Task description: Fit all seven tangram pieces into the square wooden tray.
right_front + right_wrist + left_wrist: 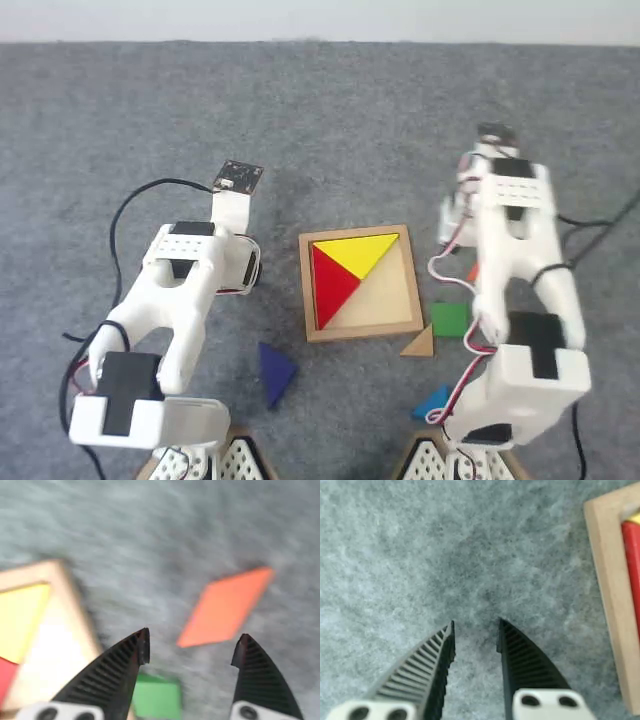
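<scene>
Dark blue triangle (275, 372) and light blue triangle (433, 403) are lying nearest the arm bases, tan triangle (419, 343) and green square (449, 318) just beside the near corner of the wooden tray (385, 295). Tray is holding red triangle (333, 283) and yellow triangle (360, 252), touching. Left gripper (475, 625) is hovering over carpet (420, 555) beside the tray, fingers slightly apart, empty; right gripper (194, 640) is hanging partly open over orange parallelogram (225, 607), gripping nothing.

Open carpet (300, 130) beyond tray (308, 290) (green square (449, 318) just beside it)
</scene>
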Robot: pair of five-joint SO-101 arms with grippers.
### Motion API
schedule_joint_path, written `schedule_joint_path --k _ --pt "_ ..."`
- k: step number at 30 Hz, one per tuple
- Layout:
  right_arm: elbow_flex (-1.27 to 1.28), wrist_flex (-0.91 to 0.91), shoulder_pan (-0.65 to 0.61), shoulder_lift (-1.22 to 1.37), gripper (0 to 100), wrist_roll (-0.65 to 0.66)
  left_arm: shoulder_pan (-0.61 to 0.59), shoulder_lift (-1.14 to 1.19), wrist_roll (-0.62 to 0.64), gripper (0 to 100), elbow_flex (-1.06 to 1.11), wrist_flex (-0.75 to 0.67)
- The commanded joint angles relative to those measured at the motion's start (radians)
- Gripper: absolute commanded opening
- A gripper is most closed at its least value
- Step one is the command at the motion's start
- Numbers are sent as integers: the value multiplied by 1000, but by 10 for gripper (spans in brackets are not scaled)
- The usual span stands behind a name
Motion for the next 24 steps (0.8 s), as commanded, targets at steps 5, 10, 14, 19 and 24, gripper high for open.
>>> schedule_joint_path --k 5,10,14,19,24 --pt "-64 -30 44 85 285 -40 11 2 -11 138 -25 -18" --pt "-63 -36 82 117 285 -37 11 2 -11 138 -25 -20" --pt "-63 -44 65 148 261 -12 11 2 -11 138 -25 -20" --pt "-63 -87 67 191 150 -9 11 2 -11 138 -25 -17" --pt "-63 -88 67 191 144 -9 11 2 -11 138 -25 -17"
